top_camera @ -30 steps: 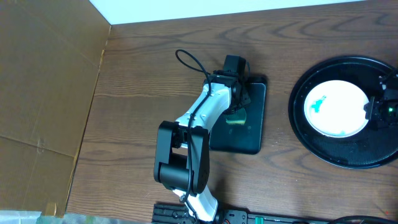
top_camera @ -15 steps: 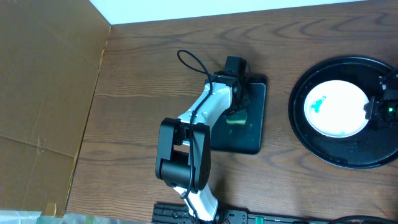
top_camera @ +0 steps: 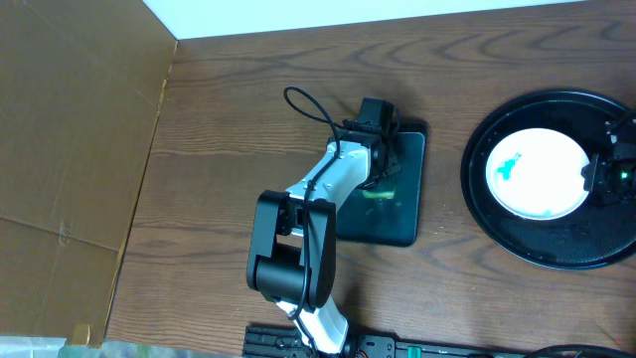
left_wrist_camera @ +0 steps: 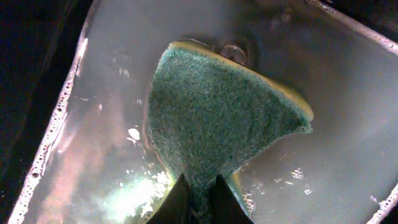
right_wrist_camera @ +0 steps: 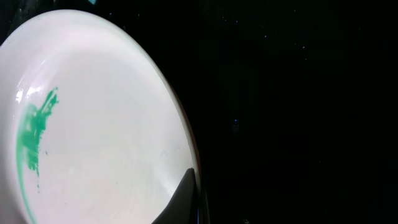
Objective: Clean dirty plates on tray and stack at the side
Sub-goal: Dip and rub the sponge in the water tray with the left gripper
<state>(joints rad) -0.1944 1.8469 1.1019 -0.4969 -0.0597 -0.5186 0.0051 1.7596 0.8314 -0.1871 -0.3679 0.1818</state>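
One dirty plate (top_camera: pixel 542 171), white with a teal smear (top_camera: pixel 507 167), lies in the round black tray (top_camera: pixel 517 247) at the right. My right gripper (top_camera: pixel 596 177) is at the plate's right rim. In the right wrist view its one visible finger (right_wrist_camera: pixel 185 198) lies on the rim of the plate (right_wrist_camera: pixel 99 124), and the gripper (right_wrist_camera: pixel 194 200) is shut on that rim. My left gripper (top_camera: pixel 383 177) hangs over the small rectangular tray (top_camera: pixel 397 224). It is shut (left_wrist_camera: pixel 199 200) on the edge of the green sponge (left_wrist_camera: pixel 217 118), which bends upward from the pinch.
The rectangular tray's floor (left_wrist_camera: pixel 348 112) is wet with soapy foam along its edges. A cardboard wall (top_camera: pixel 70 149) lines the left side of the wooden table (top_camera: pixel 229 119). The left arm's cable (top_camera: pixel 303 99) loops behind its wrist.
The left gripper has shut on the sponge, and its wrist has shifted slightly. The right gripper and the plate have not moved.
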